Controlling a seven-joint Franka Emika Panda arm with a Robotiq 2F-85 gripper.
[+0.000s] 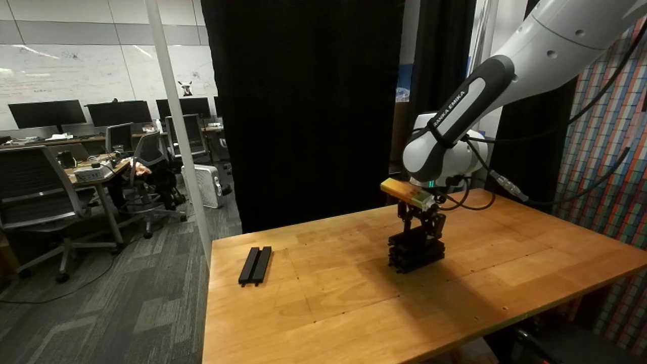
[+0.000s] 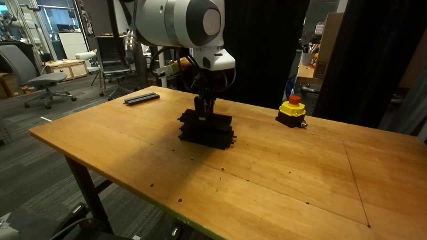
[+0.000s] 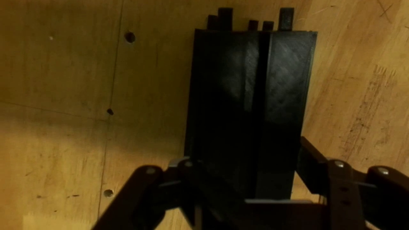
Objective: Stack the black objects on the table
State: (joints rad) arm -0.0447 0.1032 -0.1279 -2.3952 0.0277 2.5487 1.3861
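Note:
On the wooden table (image 1: 323, 313), several black objects are piled in layers to form a stack (image 2: 206, 135), visible in both exterior views. My gripper (image 3: 246, 156) points down over it, shut on the top black object (image 3: 287, 70). Its right finger (image 3: 311, 166) presses against that object's right edge in the wrist view, while the left finger blends into the dark. Whether the held object fully rests on those below is too dark to tell. Apart from the stack, two black bars (image 1: 255, 265) lie side by side toward a table corner.
A yellow-and-red button box (image 2: 292, 111) stands at the table's edge in an exterior view. An orange-yellow piece (image 1: 404, 192) juts out from my wrist above the fingers. Cables (image 1: 470, 202) loop beside the wrist. A black curtain (image 1: 308, 111) hangs behind the table.

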